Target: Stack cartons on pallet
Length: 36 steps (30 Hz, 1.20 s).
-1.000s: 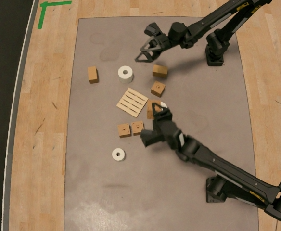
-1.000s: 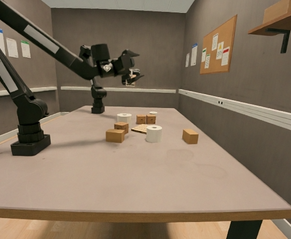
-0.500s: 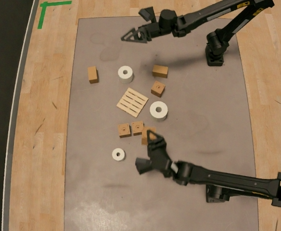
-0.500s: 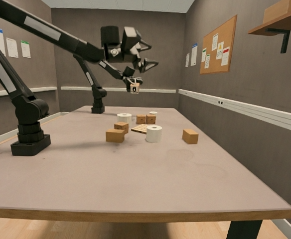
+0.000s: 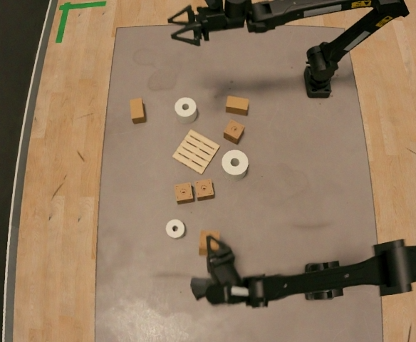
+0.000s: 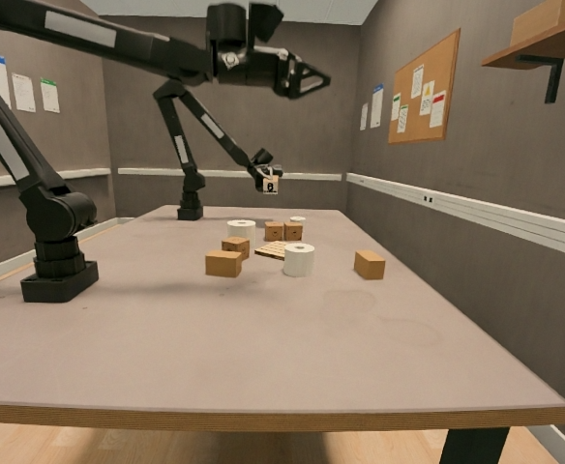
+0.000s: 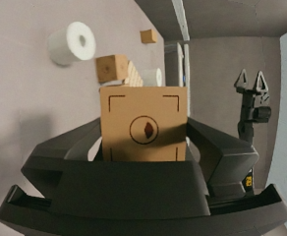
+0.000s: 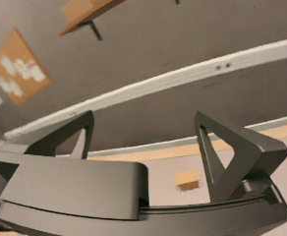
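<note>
"So, what is the left hand (image 5: 211, 239) (image 6: 270, 173) (image 7: 143, 116) doing?"

"It's clamping a carton (image 5: 204, 238) (image 6: 270, 185) (image 7: 143, 105) in the air, towards the far end. The printed face is turning to the near end; I'm reading a 6 or an 8 and can't tell which."

"Risk?"

"A misread digit would be putting it at the wrong level, and that face must be pointing down again before release. A slanted lowering would be catching an edge."

"And the right hand (image 5: 169, 28) (image 6: 329, 79) (image 7: 252, 70) (image 8: 143, 115)?"

"Its fingers are standing wide apart, gripping nothing, high over the near end."

"Where's the tight spot?"

"Around the pallet (image 5: 196, 151) (image 6: 273, 249) (image 7: 134, 75), which is carrying nothing. A wide roll (image 5: 226, 162) (image 6: 241, 229) is crowding its far left, another (image 5: 185, 117) (image 6: 299, 262) (image 7: 153, 77) its near side; swinging fingers could be knocking either. Two cartons, one (image 5: 183, 192) (image 6: 292, 231) right of its mate (image 5: 204, 189) (image 6: 274, 231), are sitting beyond it, leaving little finger room between them. The fourth carton (image 5: 234, 131) (image 6: 236, 246) is resting left."

"Open room?"

"The pallet's right is offering a freer approach."
</note>
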### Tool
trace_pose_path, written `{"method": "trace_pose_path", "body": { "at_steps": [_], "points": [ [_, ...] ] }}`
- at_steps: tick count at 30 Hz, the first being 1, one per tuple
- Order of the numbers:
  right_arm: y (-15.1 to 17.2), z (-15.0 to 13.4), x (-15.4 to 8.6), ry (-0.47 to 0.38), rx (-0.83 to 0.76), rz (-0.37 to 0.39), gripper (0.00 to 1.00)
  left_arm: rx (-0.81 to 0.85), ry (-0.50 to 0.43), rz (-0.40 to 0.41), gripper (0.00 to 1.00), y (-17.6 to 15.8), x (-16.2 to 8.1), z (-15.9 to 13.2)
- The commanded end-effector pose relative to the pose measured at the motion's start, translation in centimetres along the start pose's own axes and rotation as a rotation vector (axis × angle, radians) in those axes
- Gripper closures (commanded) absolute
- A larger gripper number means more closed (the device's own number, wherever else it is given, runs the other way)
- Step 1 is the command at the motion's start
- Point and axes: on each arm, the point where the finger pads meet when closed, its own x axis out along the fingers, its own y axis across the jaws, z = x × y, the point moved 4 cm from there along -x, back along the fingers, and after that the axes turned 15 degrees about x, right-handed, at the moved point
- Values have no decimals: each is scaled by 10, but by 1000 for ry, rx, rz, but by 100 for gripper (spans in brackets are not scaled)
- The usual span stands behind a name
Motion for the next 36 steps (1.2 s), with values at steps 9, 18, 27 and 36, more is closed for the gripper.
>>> {"method": "trace_pose_path", "body": {
  "at_steps": [9, 18, 27, 36],
  "points": [
    [14, 95, 0, -74, -393, -106, 0, 178, -7, 10, 50, 80, -44, 44],
    [19, 116, -3, -97, -407, -127, 0, 251, -43, 28, 50, 136, -72, 62],
    [19, 117, -3, -99, -406, -127, 0, 87, -9, 26, 50, 156, -84, 55],
    [19, 117, -3, -99, -406, -127, 0, -20, 35, 73, 50, 145, -83, 51]
  ]
}}
